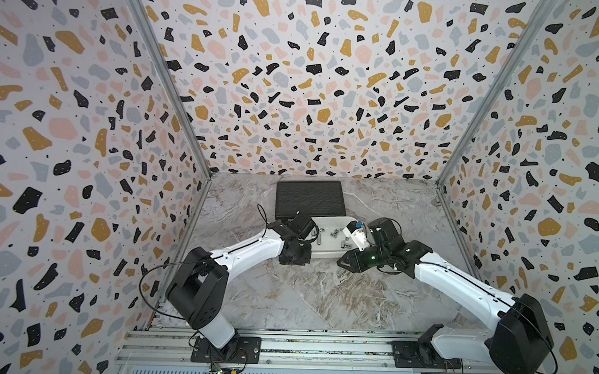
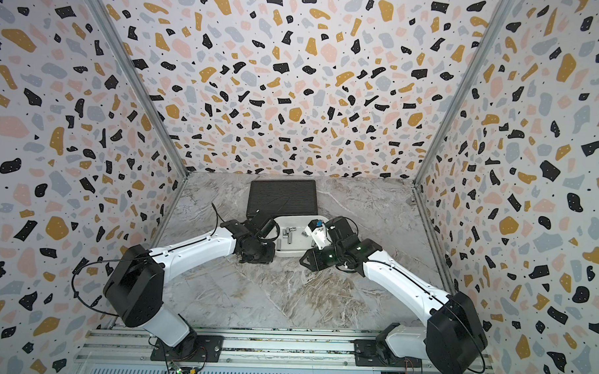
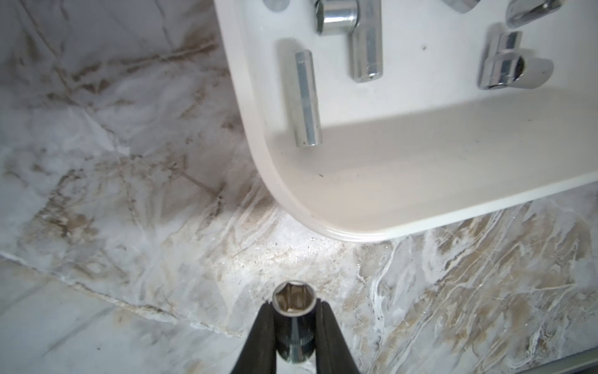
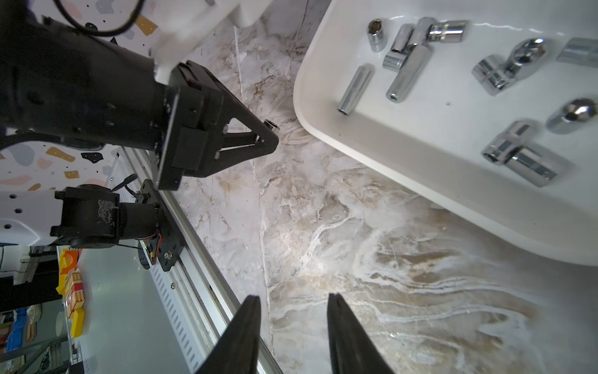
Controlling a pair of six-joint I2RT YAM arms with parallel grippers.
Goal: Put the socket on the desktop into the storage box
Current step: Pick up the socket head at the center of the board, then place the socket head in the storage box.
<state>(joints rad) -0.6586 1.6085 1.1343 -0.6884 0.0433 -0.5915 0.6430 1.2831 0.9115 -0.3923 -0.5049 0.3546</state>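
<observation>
Socket (image 3: 294, 327) sits clamped between the two black fingers of the left pincer (image 3: 293, 306), low over the counter (image 3: 129, 194) and outside the storage box (image 3: 323, 223). I cannot tell whether its lower end touches the marble. Its long axis seems to run across the fingers rather than along them. The open hex mouth is turned up toward the wrist camera, and the right wrist view shows that end poking out at the pincer tip (image 4: 270, 124).

From the held socket, the box lies straight ahead along the pincer's line of reach. Its rounded near corner is the closest part, near but not touching. The rim stands between the socket and the box floor, so the next move is probably a lift over that corner and then a short carry forward. Just past the wall is a bare patch of floor, beside a slim socket (image 3: 305, 97) lying among the loose sockets (image 4: 517, 152).

The right pincer (image 4: 293, 297) is parted and empty over bare counter by the box's other near corner. The delivery looks to be the left arm's.
</observation>
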